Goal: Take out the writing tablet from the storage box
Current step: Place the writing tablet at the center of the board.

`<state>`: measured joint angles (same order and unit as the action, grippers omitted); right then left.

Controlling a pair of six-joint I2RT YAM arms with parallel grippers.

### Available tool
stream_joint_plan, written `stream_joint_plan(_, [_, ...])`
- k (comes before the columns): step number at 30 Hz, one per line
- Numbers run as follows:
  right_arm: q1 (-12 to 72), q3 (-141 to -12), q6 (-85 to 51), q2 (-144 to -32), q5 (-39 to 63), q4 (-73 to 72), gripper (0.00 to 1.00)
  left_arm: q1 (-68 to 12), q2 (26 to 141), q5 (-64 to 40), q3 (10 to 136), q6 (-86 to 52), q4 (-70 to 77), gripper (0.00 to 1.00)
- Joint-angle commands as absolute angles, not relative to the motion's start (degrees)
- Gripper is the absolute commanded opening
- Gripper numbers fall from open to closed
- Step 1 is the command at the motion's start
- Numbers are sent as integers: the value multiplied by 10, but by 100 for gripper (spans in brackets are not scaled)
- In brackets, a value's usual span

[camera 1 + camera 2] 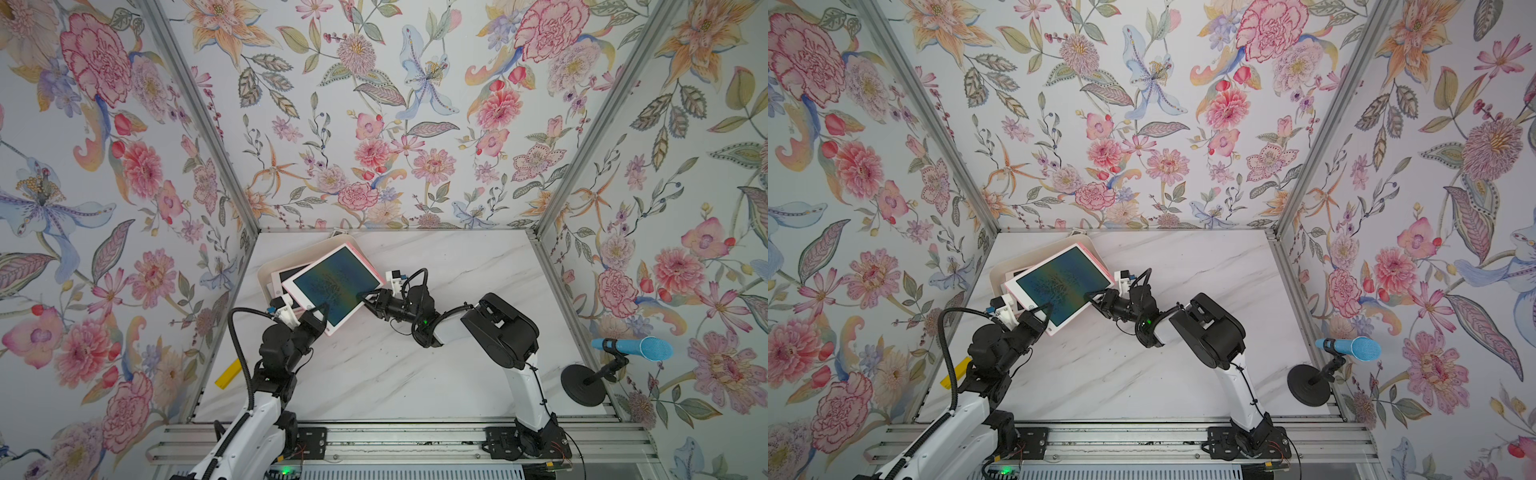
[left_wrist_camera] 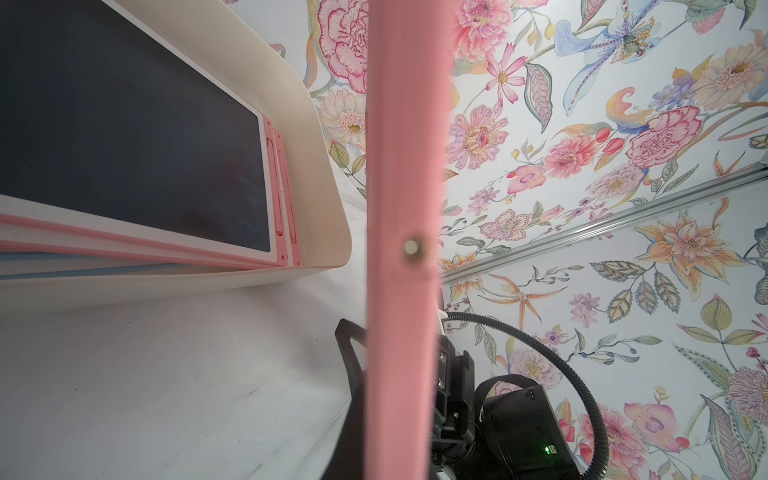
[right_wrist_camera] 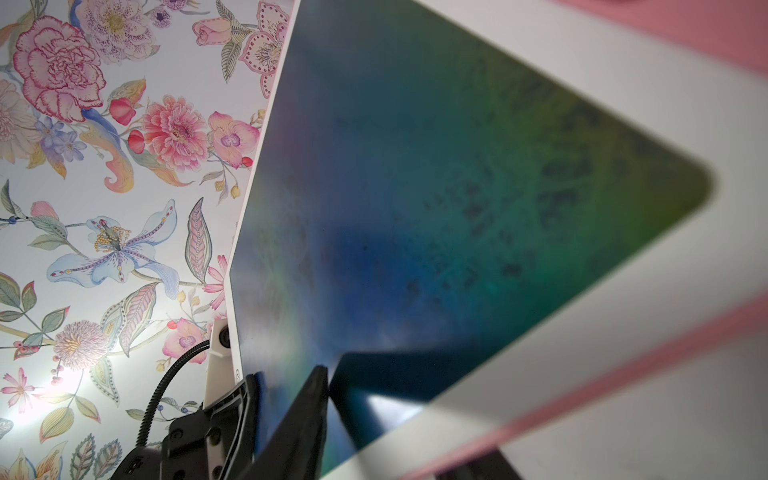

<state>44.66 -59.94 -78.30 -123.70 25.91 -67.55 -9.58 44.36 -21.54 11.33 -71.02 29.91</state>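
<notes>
My left jaws are clamped on the writing tablet, on its short end with the round button, at the 8 o'clock end of its long axis. That axis runs 8 o'clock to 2 o'clock in both top views. The tablet hangs tilted in the air. Its far half is above the near-right rim of the storage box, and its near corner is out over the bench.

My right jaws straddle the long edge that faces 4 o'clock, with one black finger lying on the screen. Whether they bite or only bracket the edge I cannot tell. Both arms are at the tablet, the left at its end and the right at its flank.

The box sits at 10 o'clock on the bench, close to the walls at 9 and 12 o'clock. In my left wrist view it holds other tablets lying flat.

I judge that the free room lies from 3 to 6 o'clock, on bare marble. Carrying the tablet along 4 o'clock would clear the rim, though my own right forearm stands on that line and would have to give way
</notes>
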Motion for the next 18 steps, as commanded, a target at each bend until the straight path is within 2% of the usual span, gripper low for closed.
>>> stream_joint_plan(1, [442, -618, -796, -1234, 254, -752, 37, -112, 456, -231, 105, -708, 310, 0])
stream_joint_plan(6, [437, -613, -797, -1232, 258, -759, 32, -132, 487, -227, 104, -708, 330, 0])
stream_joint_plan(11, [432, -610, -806, -1232, 263, -777, 32, -148, 515, -226, 102, -711, 345, 0])
stream_joint_plan(18, [421, -600, -810, -1224, 272, -794, 22, -157, 546, -224, 100, -711, 360, 4])
